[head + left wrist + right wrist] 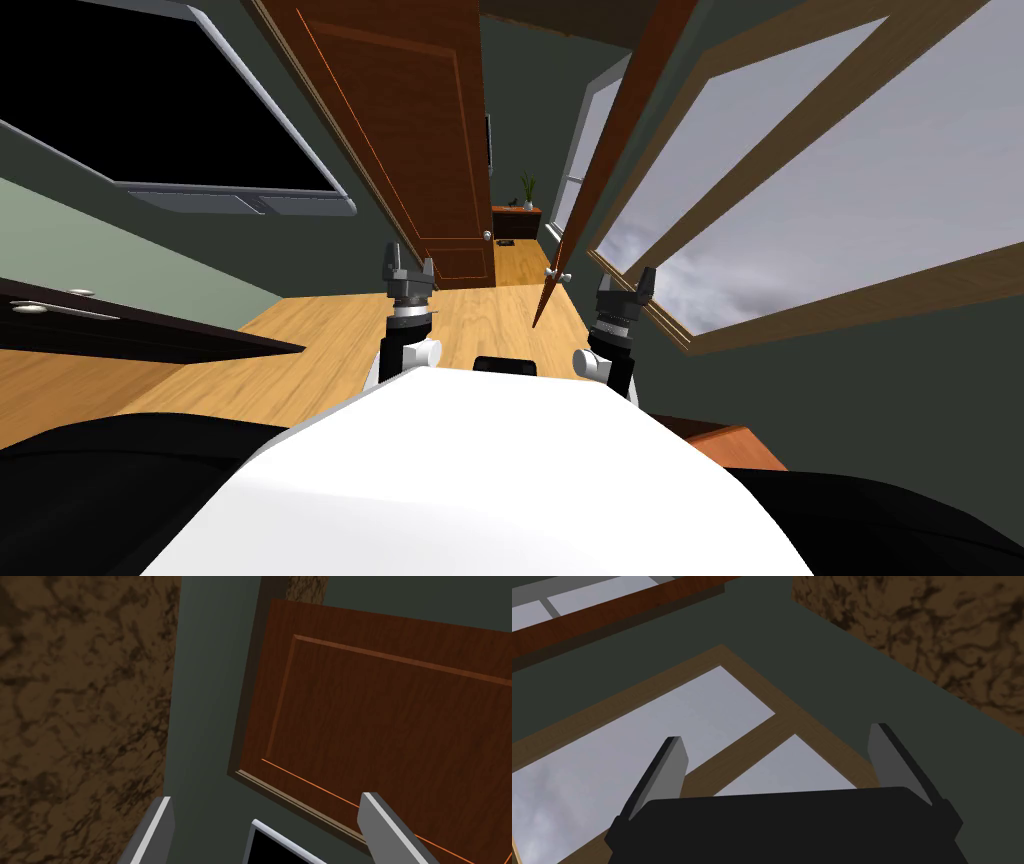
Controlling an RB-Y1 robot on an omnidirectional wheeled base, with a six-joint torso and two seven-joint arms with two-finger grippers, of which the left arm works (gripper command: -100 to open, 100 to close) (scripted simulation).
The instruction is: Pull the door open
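Left claw [408, 258]: released, fingers spread on nothing, raised above the near floor [330, 340] and pointing toward a panelled door [410, 130].
Right claw [626, 280]: also released and holding nothing, raised close to the lower corner of the window [800, 170] frame.
Knob [551, 272]: small and pale, low on the door's free edge, between the two claws and nearer the left one. Neither claw touches it.
Door [610, 150]: panelled, standing to the left of the opening. It appears not yet swung wide, so most of the pull is still to come.
Risk, grip: with both claws loose, any further pull would move nothing. A hurried grab at so small a knob could slip off.
Risk, collision: the other door's edge points at the robot, so a forward move could strike it. A wide sweep of the right arm could hit the window frame.
Risk, wrong target: the edge-on door on the right has its own knob and might be mistaken for the task's.
Beyond: the floor runs through the opening to a low cabinet [515, 212] with a plant [527, 188] on top.
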